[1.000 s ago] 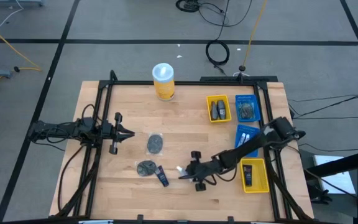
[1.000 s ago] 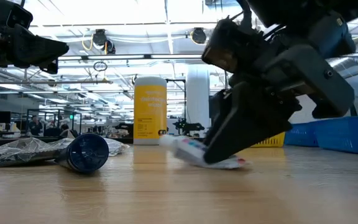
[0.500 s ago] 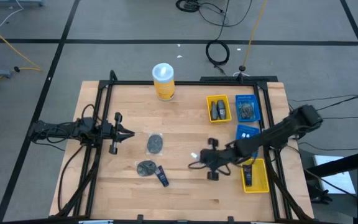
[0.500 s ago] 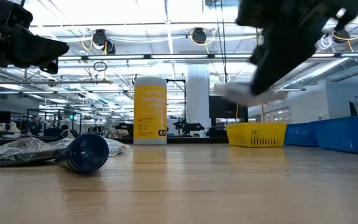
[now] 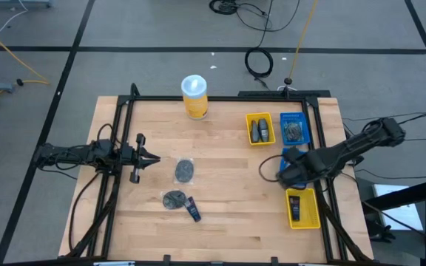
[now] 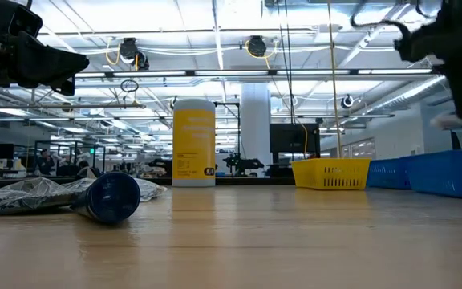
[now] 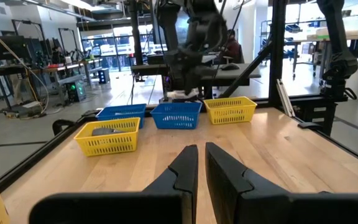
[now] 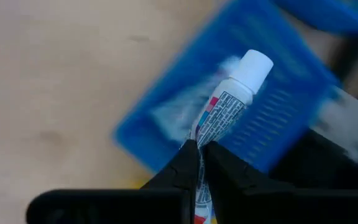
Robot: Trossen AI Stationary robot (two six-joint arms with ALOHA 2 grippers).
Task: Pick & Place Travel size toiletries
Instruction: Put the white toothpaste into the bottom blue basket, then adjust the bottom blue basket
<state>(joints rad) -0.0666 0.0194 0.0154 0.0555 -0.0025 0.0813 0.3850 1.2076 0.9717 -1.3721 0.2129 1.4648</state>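
Note:
My right gripper (image 5: 285, 170) hangs over the nearer blue tray (image 5: 299, 153) at the table's right side, shut on a thin white tube (image 8: 221, 112) with a white cap (image 8: 255, 63). Two dark grey round pouches (image 5: 185, 171) (image 5: 174, 199) and a small dark-blue bottle (image 5: 192, 211) lie flat on the table's middle. In the low view the bottle (image 6: 112, 197) lies on its side next to a pouch (image 6: 22, 195). My left gripper (image 5: 154, 157) waits above the table's left part, shut, and touches nothing. My right gripper pinches the white tube's body (image 8: 207, 134) between its two fingers, away from the cap. The tube runs on past the fingertips, cap end foremost, roughly along the fingers. It is lifted clear and hangs above the blue tray.
A tall yellow canister (image 5: 195, 96) stands at the far edge. A yellow tray (image 5: 259, 129) and a blue tray (image 5: 294, 128) sit far right, and another yellow tray (image 5: 302, 208) sits near right. A black frame rail (image 5: 220, 98) borders the table.
My right gripper has lifted the white tube off the table near the dark-blue bottle. It has carried the tube up and toward the table's right and far side, until it is over the nearer blue tray. The left arm has kept still.

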